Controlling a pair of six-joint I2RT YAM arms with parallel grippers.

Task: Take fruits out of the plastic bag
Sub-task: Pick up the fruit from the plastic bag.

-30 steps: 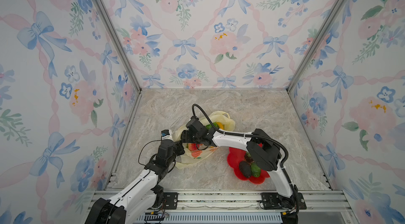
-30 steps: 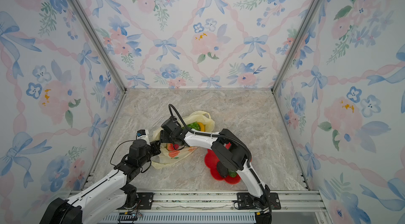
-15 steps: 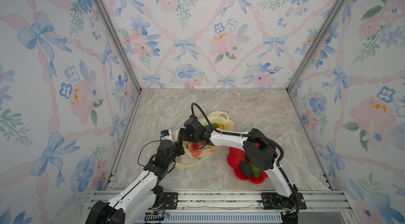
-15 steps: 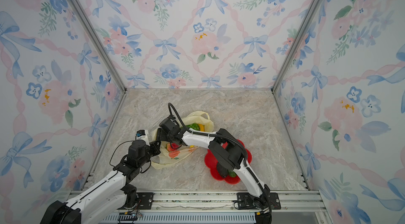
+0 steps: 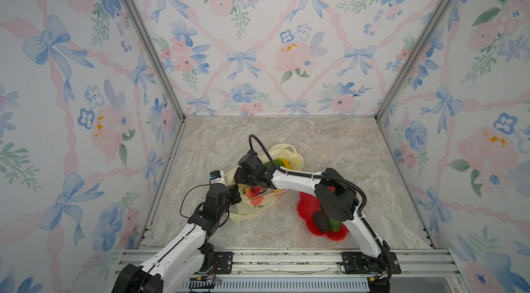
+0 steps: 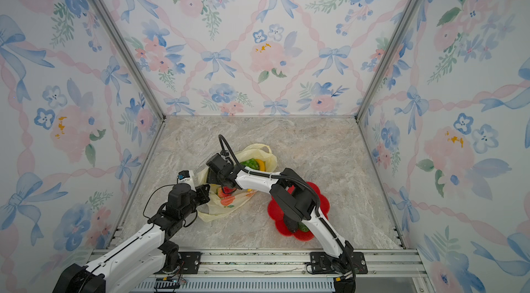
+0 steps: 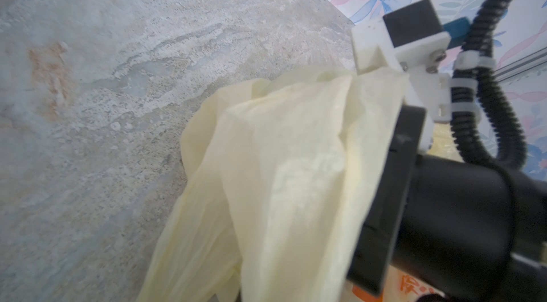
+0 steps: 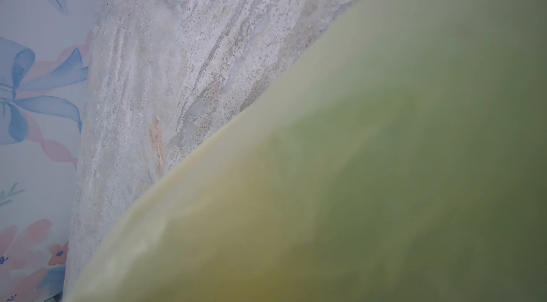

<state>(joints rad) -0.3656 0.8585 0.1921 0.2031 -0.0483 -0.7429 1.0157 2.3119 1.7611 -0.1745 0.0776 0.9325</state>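
Left gripper [image 5: 234, 191] is clamped on an edge of the plastic bag [image 5: 293, 157], which lies just beside the red plate [image 5: 304, 207]. Right gripper [image 5: 245, 181] reaches into the bag, and how wide its jaws stand cannot be told. A strawberry [image 5: 254, 191], grapes [image 6: 249, 163] and a banana [image 6: 260, 164] are inside the bag, and an avocado [image 5: 320, 221] is on the plate.

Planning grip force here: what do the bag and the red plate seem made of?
Bag: thin plastic film, pale yellow, translucent; it creases and drapes in soft folds. Plate: probably rigid plastic, uniformly bright red with a moulded scalloped rim; gloss unclear.
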